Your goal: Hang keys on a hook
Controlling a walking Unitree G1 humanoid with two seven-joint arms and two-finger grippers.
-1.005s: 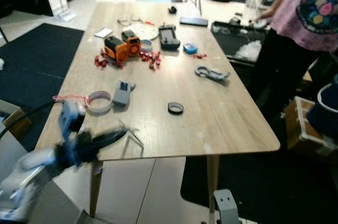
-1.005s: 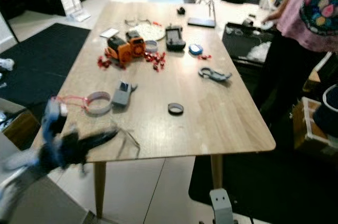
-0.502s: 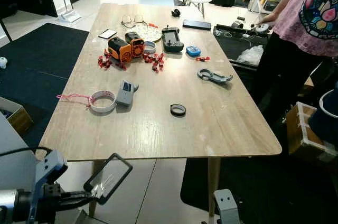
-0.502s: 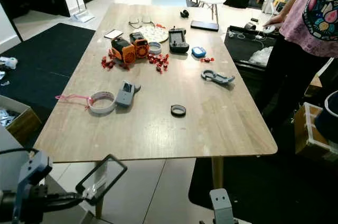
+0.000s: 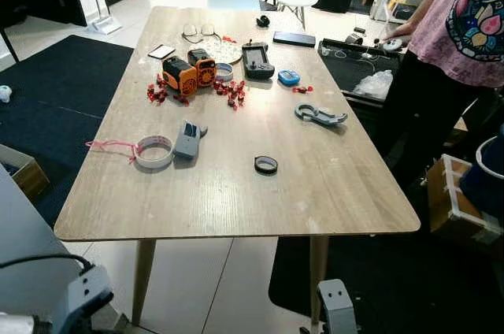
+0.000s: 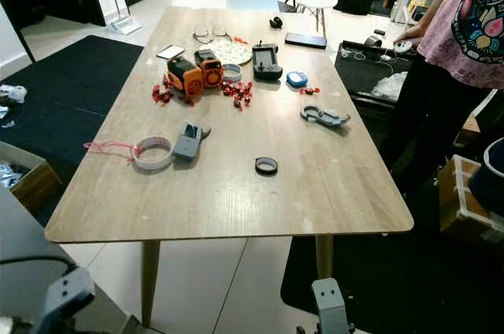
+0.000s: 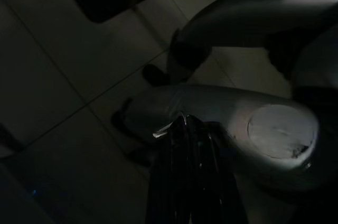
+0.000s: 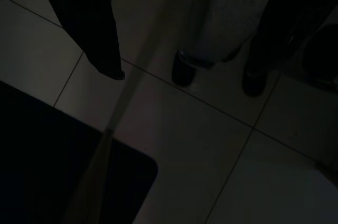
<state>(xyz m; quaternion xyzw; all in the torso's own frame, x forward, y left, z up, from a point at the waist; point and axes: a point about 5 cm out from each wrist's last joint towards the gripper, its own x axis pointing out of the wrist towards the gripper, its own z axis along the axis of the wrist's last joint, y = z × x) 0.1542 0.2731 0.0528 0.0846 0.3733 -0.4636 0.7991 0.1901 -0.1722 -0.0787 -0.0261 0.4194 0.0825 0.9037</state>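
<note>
While both arms hang low, left jaws (image 7: 185,123) pressed together, right jaws (image 8: 185,73) spread wide.

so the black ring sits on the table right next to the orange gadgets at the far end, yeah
Not quite. The left eye view shows the black ring on the table, but lying alone toward the near end, well apart from the orange gadgets at the far end.

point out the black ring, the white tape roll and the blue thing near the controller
black ring (image 5: 265,165), left eye view, on its rim
white tape roll (image 5: 153,152), left eye view, on its side wall
blue thing (image 6: 297,79), right eye view, on its top face
</note>
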